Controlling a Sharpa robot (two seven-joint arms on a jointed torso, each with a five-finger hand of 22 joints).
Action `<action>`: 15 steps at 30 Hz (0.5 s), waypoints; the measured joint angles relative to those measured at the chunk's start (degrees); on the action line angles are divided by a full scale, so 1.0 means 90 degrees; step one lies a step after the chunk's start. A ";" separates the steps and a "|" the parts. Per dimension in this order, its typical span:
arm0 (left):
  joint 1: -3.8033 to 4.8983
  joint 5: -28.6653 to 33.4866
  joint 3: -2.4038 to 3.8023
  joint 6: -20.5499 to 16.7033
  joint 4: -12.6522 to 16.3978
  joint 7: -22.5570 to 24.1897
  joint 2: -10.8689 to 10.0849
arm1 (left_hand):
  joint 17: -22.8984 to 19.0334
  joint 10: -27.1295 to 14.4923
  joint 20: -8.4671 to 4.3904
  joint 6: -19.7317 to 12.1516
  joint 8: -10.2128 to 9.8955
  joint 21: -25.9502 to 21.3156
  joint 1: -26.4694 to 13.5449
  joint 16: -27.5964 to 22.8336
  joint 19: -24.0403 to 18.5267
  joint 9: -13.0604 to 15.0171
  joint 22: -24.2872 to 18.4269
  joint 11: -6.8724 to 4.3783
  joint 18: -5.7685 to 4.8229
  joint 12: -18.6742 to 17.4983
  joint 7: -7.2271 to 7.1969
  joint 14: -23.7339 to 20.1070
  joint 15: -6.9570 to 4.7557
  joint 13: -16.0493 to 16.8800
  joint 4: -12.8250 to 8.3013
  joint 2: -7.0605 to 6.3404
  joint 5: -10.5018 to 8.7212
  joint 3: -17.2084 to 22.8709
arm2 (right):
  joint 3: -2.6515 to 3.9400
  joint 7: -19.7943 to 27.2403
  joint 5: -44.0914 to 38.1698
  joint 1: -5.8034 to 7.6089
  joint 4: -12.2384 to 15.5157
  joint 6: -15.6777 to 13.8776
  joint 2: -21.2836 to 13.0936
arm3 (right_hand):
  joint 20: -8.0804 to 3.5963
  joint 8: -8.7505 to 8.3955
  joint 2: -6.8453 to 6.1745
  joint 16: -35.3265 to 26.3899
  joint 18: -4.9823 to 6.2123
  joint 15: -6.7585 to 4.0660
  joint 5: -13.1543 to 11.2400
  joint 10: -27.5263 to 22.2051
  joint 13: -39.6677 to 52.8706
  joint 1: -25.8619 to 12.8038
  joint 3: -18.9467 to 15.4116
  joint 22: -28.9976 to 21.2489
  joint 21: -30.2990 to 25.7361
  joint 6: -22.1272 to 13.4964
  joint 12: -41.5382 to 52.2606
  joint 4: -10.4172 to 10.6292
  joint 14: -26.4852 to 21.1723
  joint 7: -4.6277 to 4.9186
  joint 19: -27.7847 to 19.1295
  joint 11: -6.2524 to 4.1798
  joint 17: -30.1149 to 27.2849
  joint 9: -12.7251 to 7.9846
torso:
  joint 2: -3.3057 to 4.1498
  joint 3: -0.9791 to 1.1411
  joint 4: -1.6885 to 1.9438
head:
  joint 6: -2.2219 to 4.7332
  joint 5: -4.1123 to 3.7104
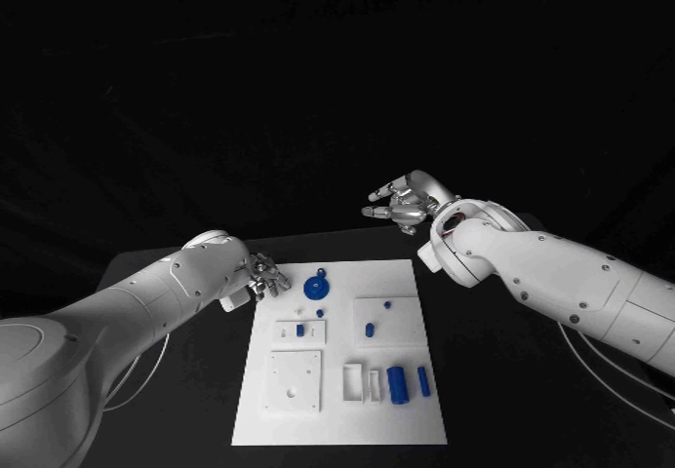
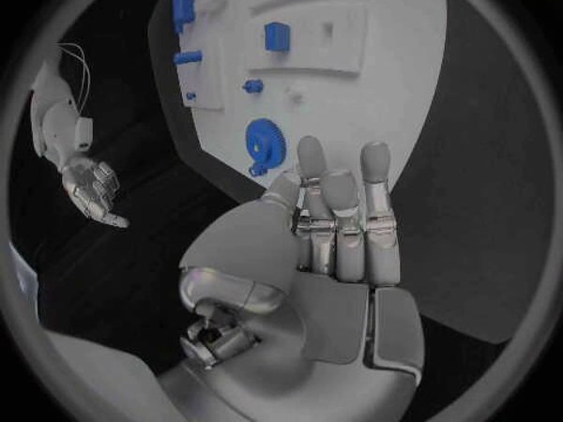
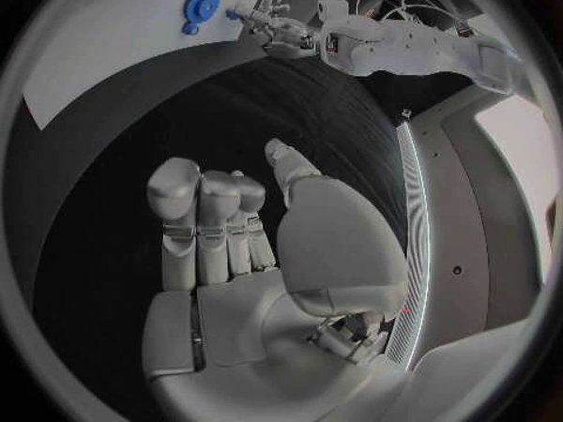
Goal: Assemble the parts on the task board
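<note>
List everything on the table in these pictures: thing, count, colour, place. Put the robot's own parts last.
table: one, black, under everything.
task board: one, white plate, middle of the table, with raised white blocks on it.
gear-shaped part: one, blue, round, at the board's far end on its left side, near the left hand.
cylinder part: one, blue, lying at the board's near right.
slim part: one, blue, right beside the cylinder.
small parts: several, blue, on the blocks in the board's middle; exact count too small to tell.
left hand: one, silver, at the board's far left corner, holding nothing.
right hand: one, silver, raised beyond the board's far end, holding nothing.
</note>
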 measured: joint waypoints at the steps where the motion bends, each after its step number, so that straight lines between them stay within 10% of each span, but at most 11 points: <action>1: 0.0000 0.0016 0.0000 -0.0004 0.0001 0.0010 -0.0001 | 0.0014 0.0000 -0.0011 0.0071 -0.0102 0.0018 0.0000 0.0000 0.0011 0.0095 0.0000 0.0000 0.0000 -0.0030 -0.0005 0.0000 0.0000 -0.0010 -0.0021 0.0000 0.0000 0.0020 | 0.0000 -0.0001 0.0000 0.0000 0.0000 0.0002 -0.0009 | 0.0000 0.0000 0.0000 0.0000 0.0000 0.0000 0.0000 0.0000 0.0000 0.0000 0.0000 0.0000 0.0000 0.0000 0.0000 0.0000 0.0000 0.0000 0.0000 0.0000 0.0000 0.0000 | -0.0001 0.0000 0.0002 | 0.0000 -0.0001; 8: 0.0003 0.0162 0.0001 -0.0028 0.0133 0.0084 -0.0101 | 0.0064 0.0025 -0.0034 0.0453 -0.0577 0.0044 -0.0103 -0.0046 0.0034 0.0732 -0.0001 -0.0024 0.0001 -0.0201 -0.0022 0.0033 -0.0033 -0.0086 -0.0189 -0.0037 0.0078 0.0188 | 0.0000 -0.0008 -0.0001 0.0000 0.0003 0.0011 -0.0081 | 0.0000 0.0000 0.0000 0.0000 0.0000 0.0000 0.0000 0.0000 0.0000 0.0000 0.0000 0.0000 0.0000 0.0000 0.0000 0.0000 0.0000 0.0000 0.0000 0.0000 0.0000 0.0000 | -0.0013 -0.0016 0.0023 | -0.0013 -0.0002; 11: 0.0020 0.0253 0.0005 -0.0041 0.0257 0.0111 -0.0188 | 0.0089 0.0027 -0.0033 0.0470 -0.0602 0.0044 -0.0282 -0.0046 0.0034 0.0736 -0.0001 -0.0023 0.0001 -0.0238 -0.0006 0.0057 -0.0057 -0.0133 -0.0285 -0.0214 -0.0605 0.0925 | 0.0000 -0.0011 -0.0001 0.0000 0.0011 0.0015 -0.0117 | 0.0000 0.0000 0.0000 0.0000 0.0000 0.0000 0.0000 0.0000 0.0000 0.0000 0.0000 0.0000 0.0000 0.0000 0.0000 0.0000 0.0000 0.0000 0.0000 0.0000 0.0000 0.0000 | -0.0021 -0.0023 0.0035 | -0.0016 0.0003; 15: 0.0059 0.0386 0.0011 -0.0057 0.0449 0.0133 -0.0311 | 0.0108 0.0037 -0.0033 0.0508 -0.0602 0.0044 -0.0447 -0.0075 0.0034 0.0799 -0.0001 -0.0014 0.0000 -0.0238 -0.0009 0.0057 -0.0057 -0.0138 -0.0137 -0.0481 -0.0766 0.1720 | 0.0000 -0.0015 -0.0001 0.0000 0.0019 0.0019 -0.0154 | 0.0000 0.0000 0.0000 0.0000 0.0000 0.0000 0.0000 0.0000 0.0000 0.0000 0.0000 0.0000 0.0000 0.0000 0.0000 0.0000 0.0000 0.0000 0.0000 0.0000 0.0000 0.0000 | -0.0032 -0.0043 0.0064 | -0.0024 0.0001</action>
